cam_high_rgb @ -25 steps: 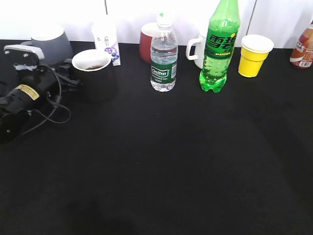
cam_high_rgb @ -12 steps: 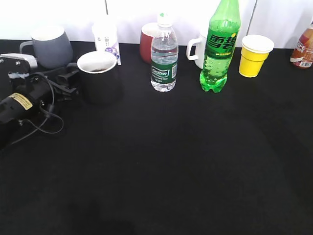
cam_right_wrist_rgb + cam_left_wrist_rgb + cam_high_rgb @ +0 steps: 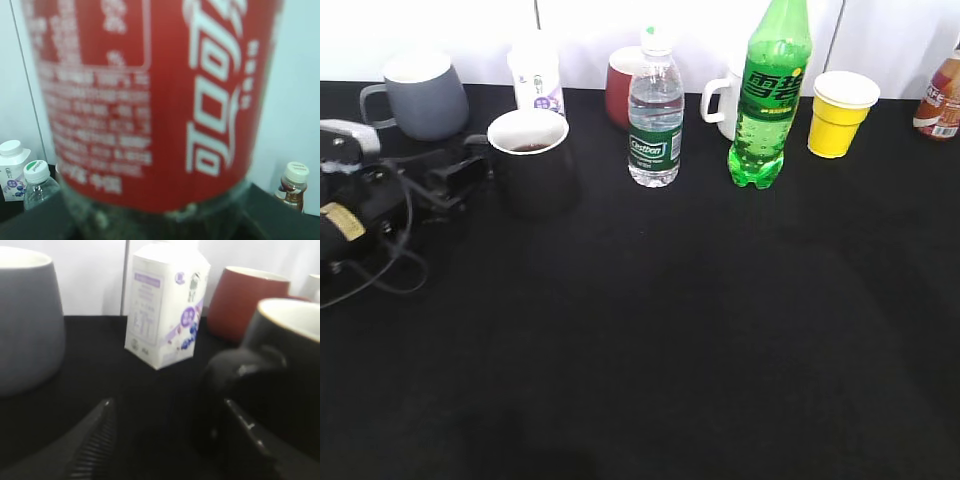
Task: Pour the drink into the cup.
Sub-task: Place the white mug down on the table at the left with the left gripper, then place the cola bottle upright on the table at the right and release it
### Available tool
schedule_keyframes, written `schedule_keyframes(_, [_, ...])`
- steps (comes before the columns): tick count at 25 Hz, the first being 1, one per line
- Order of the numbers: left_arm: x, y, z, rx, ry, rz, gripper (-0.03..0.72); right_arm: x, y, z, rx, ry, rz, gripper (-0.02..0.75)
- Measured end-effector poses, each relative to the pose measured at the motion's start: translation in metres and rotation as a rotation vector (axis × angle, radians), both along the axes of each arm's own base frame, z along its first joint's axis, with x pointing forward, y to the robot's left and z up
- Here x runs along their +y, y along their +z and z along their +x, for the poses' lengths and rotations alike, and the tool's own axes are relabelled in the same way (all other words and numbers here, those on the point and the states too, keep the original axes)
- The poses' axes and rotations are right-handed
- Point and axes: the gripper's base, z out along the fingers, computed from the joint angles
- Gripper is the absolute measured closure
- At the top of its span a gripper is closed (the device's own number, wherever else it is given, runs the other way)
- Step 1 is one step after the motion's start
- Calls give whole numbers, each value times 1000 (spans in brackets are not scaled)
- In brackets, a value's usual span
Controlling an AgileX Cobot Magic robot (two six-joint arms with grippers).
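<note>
With the left hand [image 3: 165,440] open beside the cup [image 3: 530,160] near the bench's back-left corner, back it off straight, clear of the handle; the right hand, likely gripping the drink [image 3: 150,100], should hold it upright.

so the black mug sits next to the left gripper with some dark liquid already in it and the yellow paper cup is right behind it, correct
Not quite. The black mug is beside the left gripper with dark liquid in it, but what stands behind it is the white carton. The yellow paper cup is far off on the right side of the table, as the exterior view shows.
</note>
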Motion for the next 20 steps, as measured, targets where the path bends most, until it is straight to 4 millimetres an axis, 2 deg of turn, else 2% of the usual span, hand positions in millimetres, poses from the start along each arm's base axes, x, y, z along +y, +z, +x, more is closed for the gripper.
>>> schedule_keyframes(2, [-1,2,-9,36,-41,38,211,0,0,0,1,-1,-1,372])
schedule_keyframes(7, [1,30,-35,9,-38,45,211,-1,-1,0,7,-6,-6,372])
schedule_keyframes(9, [2,54,-55,-36,-38,46,211,-7,-7,4,40,-50,-12,372])
schedule_keyframes(11, [2,93,-80,-154,-46,47,212,-20,-28,17,48,-81,27,372])
schedule_keyframes(13, [3,142,-111,-335,-45,35,240,-34,-50,28,20,-146,43,372])
schedule_keyframes(14, [5,168,-127,-415,-30,42,263,-37,-62,33,-6,-162,35,372])
schedule_keyframes(15, [8,187,-142,-446,7,79,275,-38,-73,39,-17,-164,38,372])
schedule_keyframes(18, [26,232,-199,-518,201,128,281,-41,-120,57,15,-196,52,372])
schedule_keyframes(20, [37,240,-225,-491,318,114,282,-49,-146,61,13,-282,57,372])
